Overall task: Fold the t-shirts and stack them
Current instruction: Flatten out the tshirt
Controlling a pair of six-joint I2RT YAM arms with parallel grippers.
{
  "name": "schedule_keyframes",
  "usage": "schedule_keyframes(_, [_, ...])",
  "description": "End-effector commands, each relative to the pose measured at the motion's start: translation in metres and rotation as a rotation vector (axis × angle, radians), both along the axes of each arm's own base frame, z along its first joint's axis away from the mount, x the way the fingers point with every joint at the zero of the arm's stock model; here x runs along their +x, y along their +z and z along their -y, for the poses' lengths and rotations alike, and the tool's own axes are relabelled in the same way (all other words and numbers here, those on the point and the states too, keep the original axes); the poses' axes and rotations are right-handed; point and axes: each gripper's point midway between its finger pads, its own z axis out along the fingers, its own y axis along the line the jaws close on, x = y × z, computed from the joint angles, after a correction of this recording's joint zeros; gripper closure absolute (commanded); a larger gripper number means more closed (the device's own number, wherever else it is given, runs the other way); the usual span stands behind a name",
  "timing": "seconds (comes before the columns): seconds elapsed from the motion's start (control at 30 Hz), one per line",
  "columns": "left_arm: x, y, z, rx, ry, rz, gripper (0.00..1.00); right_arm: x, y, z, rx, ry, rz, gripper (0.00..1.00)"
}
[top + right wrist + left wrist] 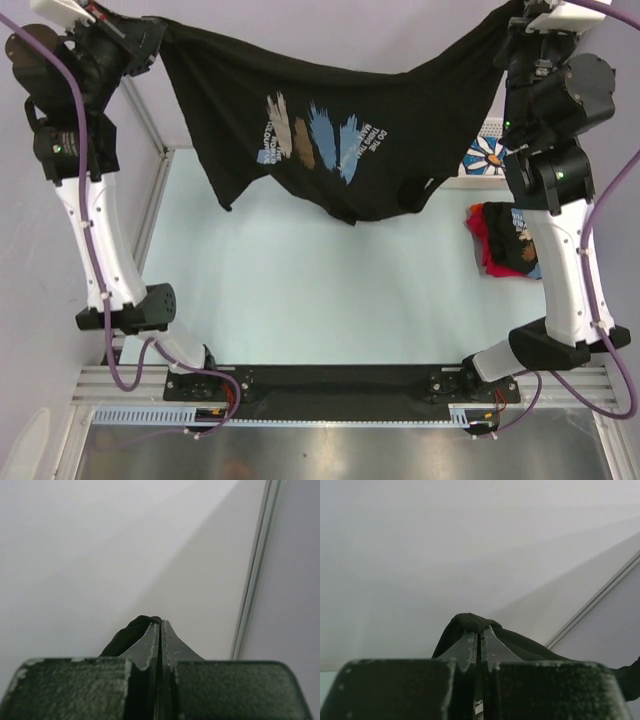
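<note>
Both arms raised, black t-shirt [330, 130] with brush-stroke print stretched between them in the air above the bench [300, 300], sagging in the middle. The left tool [479, 634] is clamped tight on a bunch of its black fabric, and the right tool [160, 626] is pinched on the opposite corner. A pile of red and black shirts [503, 240] lies on the bench at right, partly behind the right arm. A daisy-print box [486, 155] lies beyond it, mostly hidden.

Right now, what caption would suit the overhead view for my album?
The left gripper and right gripper hold a black t-shirt stretched above the table; a shirt pile lies at right.
</note>
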Motion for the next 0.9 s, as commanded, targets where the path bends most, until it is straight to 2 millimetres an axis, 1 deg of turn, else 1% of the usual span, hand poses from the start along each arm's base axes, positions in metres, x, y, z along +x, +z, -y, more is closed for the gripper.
schedule_keyframes(0.0, [-0.064,0.032,0.009,0.031,0.019,0.088,1.00,-0.020,0.002,0.021,0.021,-0.069,-0.002,1.00])
schedule_keyframes(0.03, [-0.046,0.011,0.007,0.017,0.020,0.020,1.00,-0.009,-0.007,0.019,0.012,-0.062,-0.024,1.00])
schedule_keyframes(0.1, [-0.025,-0.014,0.007,0.008,0.005,-0.063,1.00,0.015,-0.025,0.024,0.021,-0.080,-0.074,1.00])
schedule_keyframes(0.13, [-0.004,-0.025,0.007,0.005,-0.006,-0.100,1.00,0.040,-0.044,0.019,0.014,-0.073,-0.126,1.00])
schedule_keyframes(0.17, [0.009,-0.045,0.007,-0.001,-0.016,-0.179,1.00,0.050,-0.050,0.020,0.025,-0.065,-0.138,1.00])
schedule_keyframes(0.2, [0.017,-0.051,0.008,0.004,-0.029,-0.199,1.00,0.062,-0.058,0.018,0.029,-0.059,-0.159,1.00])
schedule_keyframes(0.23, [0.022,-0.050,0.005,0.002,-0.029,-0.199,1.00,0.081,-0.071,0.018,0.036,-0.061,-0.188,1.00])
schedule_keyframes(0.27, [0.038,-0.070,0.001,-0.014,-0.034,-0.254,1.00,0.091,-0.077,0.018,0.038,-0.062,-0.206,1.00])
schedule_keyframes(0.33, [0.042,-0.080,-0.001,-0.012,-0.026,-0.280,1.00,0.097,-0.083,0.012,0.038,-0.052,-0.221,1.00])
schedule_keyframes(0.37, [0.027,-0.064,0.000,0.003,-0.018,-0.236,1.00,0.091,-0.075,0.008,0.046,-0.037,-0.205,1.00])
schedule_keyframes(0.4, [0.018,-0.055,-0.003,0.045,0.017,-0.201,1.00,0.085,-0.072,0.004,0.040,-0.028,-0.201,1.00])
schedule_keyframes(0.43, [0.010,-0.051,-0.004,0.062,0.036,-0.186,1.00,0.074,-0.062,0.002,0.037,-0.029,-0.176,1.00])
schedule_keyframes(0.47, [-0.012,-0.034,-0.004,0.067,0.046,-0.146,1.00,0.054,-0.048,-0.008,0.011,-0.011,-0.150,1.00])
schedule_keyframes(0.5, [-0.021,-0.028,-0.004,0.063,0.047,-0.134,1.00,0.046,-0.047,-0.010,0.003,-0.009,-0.147,1.00])
schedule_keyframes(0.53, [-0.028,-0.028,-0.002,0.061,0.048,-0.135,1.00,0.035,-0.042,-0.012,0.005,-0.002,-0.135,1.00])
schedule_keyframes(0.57, [-0.039,-0.022,0.001,0.059,0.040,-0.121,1.00,0.025,-0.039,-0.019,-0.001,0.019,-0.131,1.00])
schedule_keyframes(0.6, [-0.059,-0.012,0.005,0.071,0.038,-0.088,1.00,0.002,-0.028,-0.016,0.006,0.030,-0.103,1.00])
schedule_keyframes(0.63, [-0.064,-0.017,0.008,0.074,0.036,-0.103,1.00,-0.008,-0.025,-0.015,0.006,0.023,-0.102,1.00])
schedule_keyframes(0.67, [-0.072,-0.017,0.010,0.073,0.031,-0.106,1.00,-0.021,-0.021,-0.022,0.003,0.046,-0.098,1.00])
schedule_keyframes(0.7, [-0.092,-0.009,0.013,0.076,0.029,-0.079,1.00,-0.038,-0.012,-0.016,0.005,0.041,-0.078,1.00])
schedule_keyframes(0.73, [-0.096,-0.015,0.017,0.072,0.020,-0.095,1.00,-0.048,-0.011,-0.013,0.008,0.036,-0.081,1.00])
schedule_keyframes(0.77, [-0.104,-0.014,0.020,0.074,0.013,-0.089,1.00,-0.057,-0.007,-0.014,0.012,0.049,-0.071,1.00])
schedule_keyframes(0.8, [-0.113,-0.012,0.022,0.084,0.009,-0.080,1.00,-0.076,0.002,-0.015,0.018,0.076,-0.048,1.00])
schedule_keyframes(0.83, [-0.129,-0.011,0.027,0.086,-0.001,-0.071,1.00,-0.084,0.003,-0.014,0.024,0.075,-0.049,1.00])
schedule_keyframes(0.87, [-0.138,-0.010,0.027,0.089,0.000,-0.064,1.00,-0.092,0.004,-0.014,0.021,0.081,-0.048,1.00])
